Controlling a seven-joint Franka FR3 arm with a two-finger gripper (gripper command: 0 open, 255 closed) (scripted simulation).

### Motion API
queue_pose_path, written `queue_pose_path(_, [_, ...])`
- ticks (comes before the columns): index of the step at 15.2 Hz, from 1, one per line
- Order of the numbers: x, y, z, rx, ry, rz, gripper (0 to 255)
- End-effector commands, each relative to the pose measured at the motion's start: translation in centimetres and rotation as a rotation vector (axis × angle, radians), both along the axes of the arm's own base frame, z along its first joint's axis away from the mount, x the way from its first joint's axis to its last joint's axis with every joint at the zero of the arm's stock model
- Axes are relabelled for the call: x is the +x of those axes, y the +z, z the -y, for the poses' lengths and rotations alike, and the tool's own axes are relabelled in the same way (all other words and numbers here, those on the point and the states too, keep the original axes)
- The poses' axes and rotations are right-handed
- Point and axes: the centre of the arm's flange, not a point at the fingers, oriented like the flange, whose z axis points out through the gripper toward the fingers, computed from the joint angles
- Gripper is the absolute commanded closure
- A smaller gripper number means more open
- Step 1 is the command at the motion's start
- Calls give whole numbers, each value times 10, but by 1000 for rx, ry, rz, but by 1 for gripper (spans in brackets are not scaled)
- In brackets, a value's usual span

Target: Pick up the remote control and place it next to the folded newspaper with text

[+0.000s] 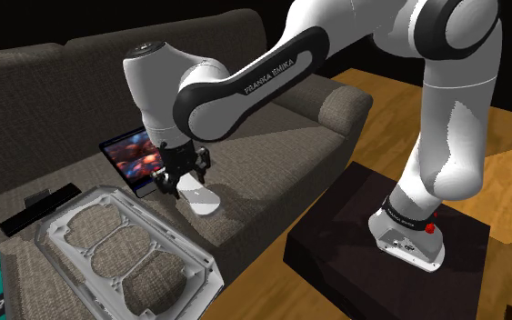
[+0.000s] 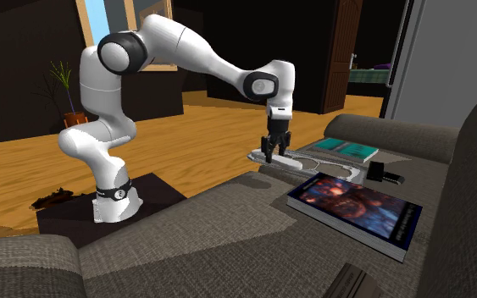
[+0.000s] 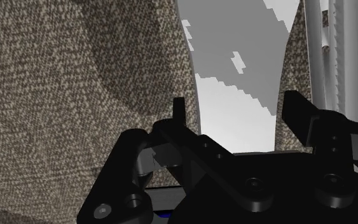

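Sofa [image 1: 272, 173] carries the white remote [image 1: 201, 200]; fingers [image 3: 298, 114] stand apart astride it. Centre them, descend fully, then close squarely.

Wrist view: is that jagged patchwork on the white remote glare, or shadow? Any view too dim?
Wrist view: jagged-edged shadow, not glare, across the white remote; a broad soft shadow darkens the sofa beside it. Shoulder view: dim, yet the tool reads clearly above the remote. Second exterior view: the wooden floor is brightly lit, the sofa dimmer.
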Motion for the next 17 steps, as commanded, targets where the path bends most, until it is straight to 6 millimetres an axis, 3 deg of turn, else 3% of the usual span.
queue_pose_path(1, [1, 10, 0, 0, 0, 0, 255])
queue_pose_path(4, [1, 23, 0, 0, 0, 0, 255])
queue_pose_path(17, [66, 24, 158, 0, 0, 0, 255])
